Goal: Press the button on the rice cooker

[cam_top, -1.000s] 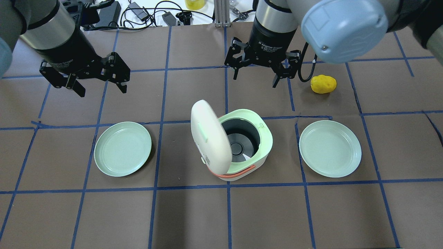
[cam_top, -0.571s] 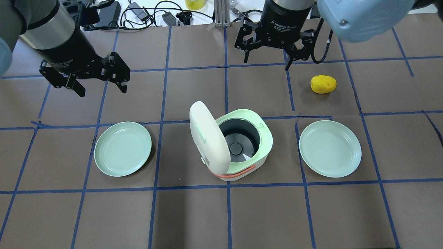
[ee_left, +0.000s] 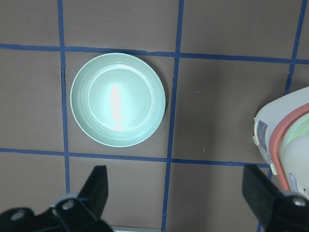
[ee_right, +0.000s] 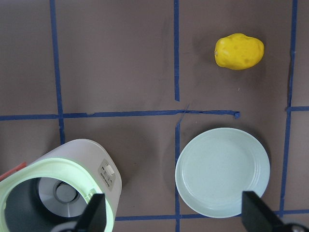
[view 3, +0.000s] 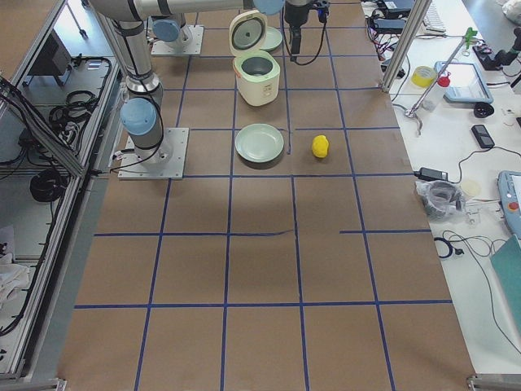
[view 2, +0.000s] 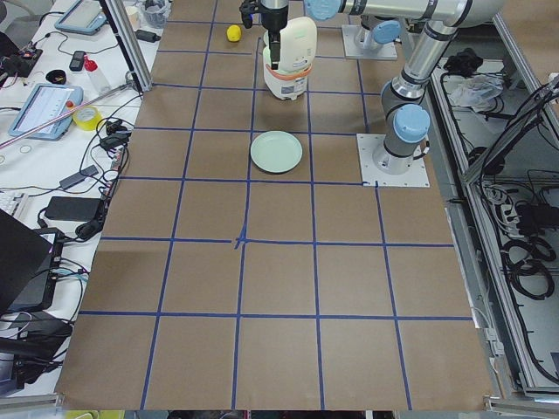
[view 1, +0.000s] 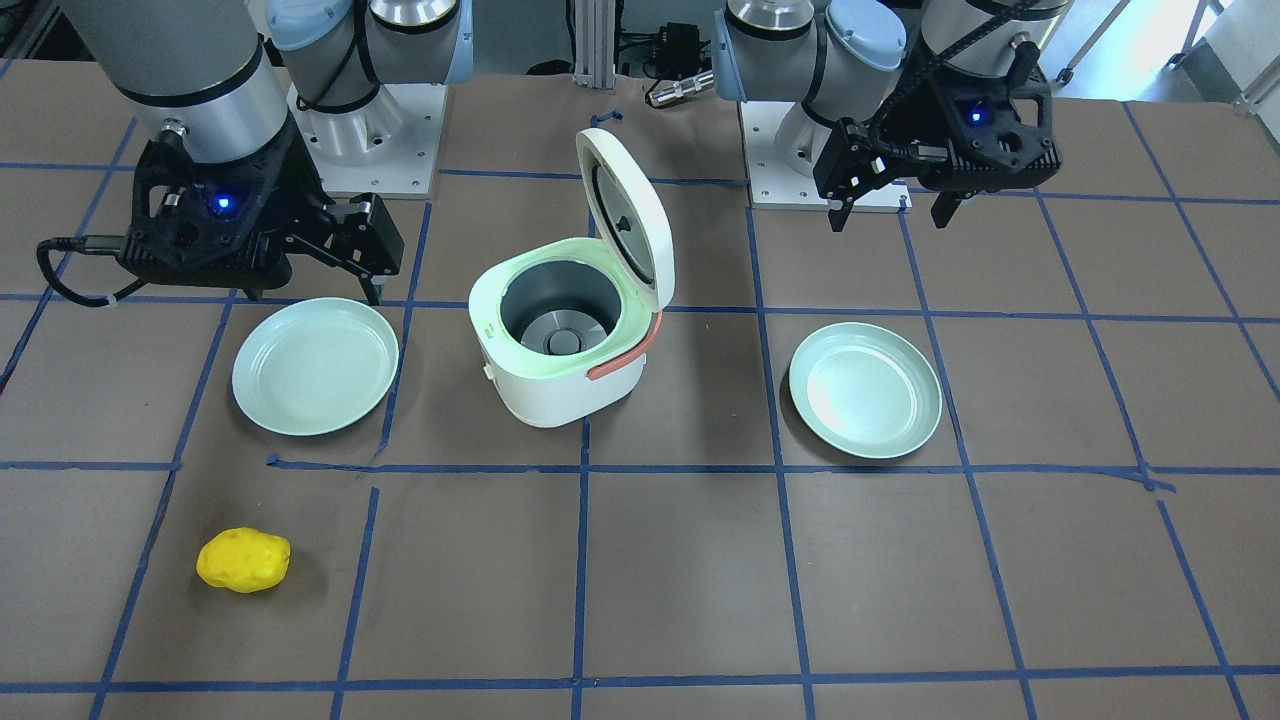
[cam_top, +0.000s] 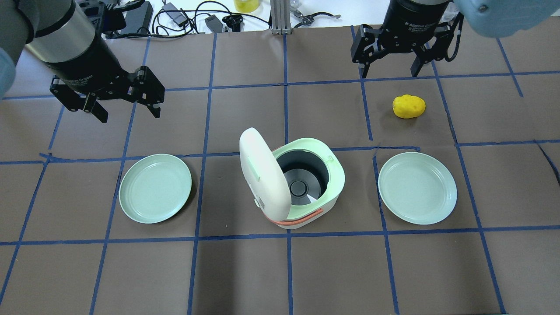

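The rice cooker point(cam_top: 334, 175) is white with a pale green rim and an orange handle, at the table's middle. Its lid point(cam_top: 262, 175) stands open and the inner pot is empty. A small white button point(ee_right: 110, 170) shows on its side panel in the right wrist view. My right gripper point(cam_top: 389, 70) is open and empty, hovering at the far side, beyond the cooker to its right. My left gripper point(cam_top: 129, 111) is open and empty, hovering left of and beyond the cooker, above the table.
A pale green plate point(cam_top: 155, 188) lies left of the cooker and another plate point(cam_top: 417, 188) lies right of it. A yellow potato point(cam_top: 408, 106) lies beyond the right plate, just below my right gripper in the overhead view. Cables and gear line the far edge.
My right gripper has moved away from the cooker, toward the far right of the table, still open. The lid has swung slightly further open. The left arm has not moved.
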Controlling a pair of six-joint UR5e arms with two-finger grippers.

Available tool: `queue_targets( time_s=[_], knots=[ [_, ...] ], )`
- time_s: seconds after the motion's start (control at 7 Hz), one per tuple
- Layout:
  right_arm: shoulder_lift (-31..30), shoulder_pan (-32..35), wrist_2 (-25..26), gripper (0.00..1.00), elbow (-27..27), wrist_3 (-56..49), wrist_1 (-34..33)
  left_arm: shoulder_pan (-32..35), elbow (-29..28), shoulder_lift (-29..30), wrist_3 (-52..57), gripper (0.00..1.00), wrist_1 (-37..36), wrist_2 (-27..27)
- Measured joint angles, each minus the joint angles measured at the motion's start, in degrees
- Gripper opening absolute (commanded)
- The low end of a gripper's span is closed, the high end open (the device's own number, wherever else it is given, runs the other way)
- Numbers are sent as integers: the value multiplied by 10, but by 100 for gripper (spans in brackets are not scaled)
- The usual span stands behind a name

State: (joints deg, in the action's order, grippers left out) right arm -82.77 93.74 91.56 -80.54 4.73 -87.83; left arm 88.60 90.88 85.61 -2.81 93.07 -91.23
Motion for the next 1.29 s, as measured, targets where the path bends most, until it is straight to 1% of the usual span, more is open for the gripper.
queue_targets(
  time_s=[0.43, 1.29],
  knots=[
    [-1, -16, 7, 100, -1, -13, 18, 0, 0, 0, 0, 100, 0, 0],
    [-1, -19, 2, 100, -1, -19, 25, 0, 0, 0, 0, 100, 0, 0]
  ],
)
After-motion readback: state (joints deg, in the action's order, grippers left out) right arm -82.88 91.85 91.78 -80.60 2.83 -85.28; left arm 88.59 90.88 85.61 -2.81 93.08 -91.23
